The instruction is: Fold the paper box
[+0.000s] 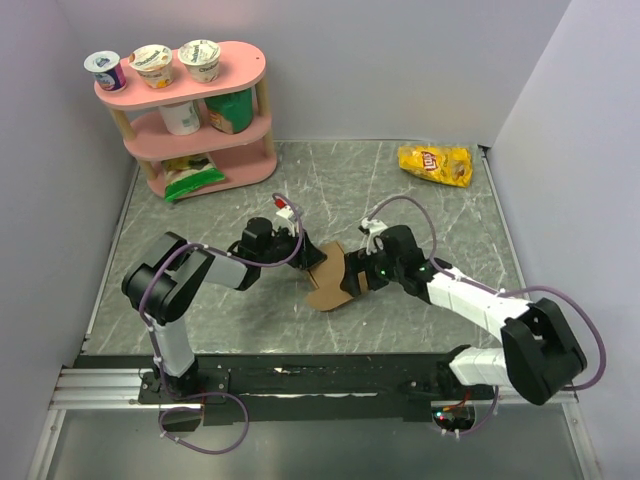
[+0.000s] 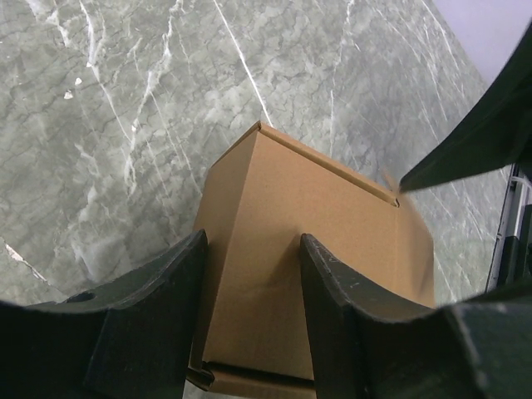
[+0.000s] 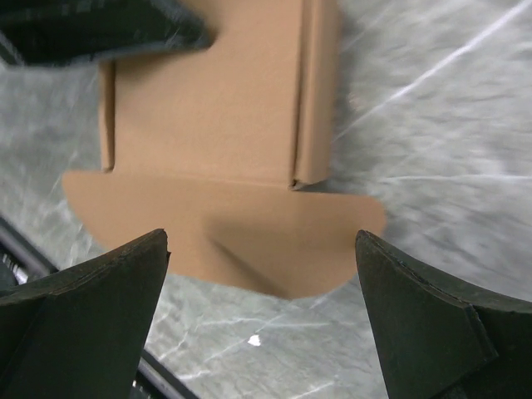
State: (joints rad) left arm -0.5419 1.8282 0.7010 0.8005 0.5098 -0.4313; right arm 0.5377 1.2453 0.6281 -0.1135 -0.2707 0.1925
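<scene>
Cardboard box seen from above sits on the table between the two claws, with the left claw at its left edge and the right claw just beside its right side. From the left wrist, the left claw is clenched on the box, a strip of brown wall pinched between its fingers. From the right wrist, the right claw stands released and spread wide, the box just ahead of it and the rounded flap lying flat before the fingertips
</scene>
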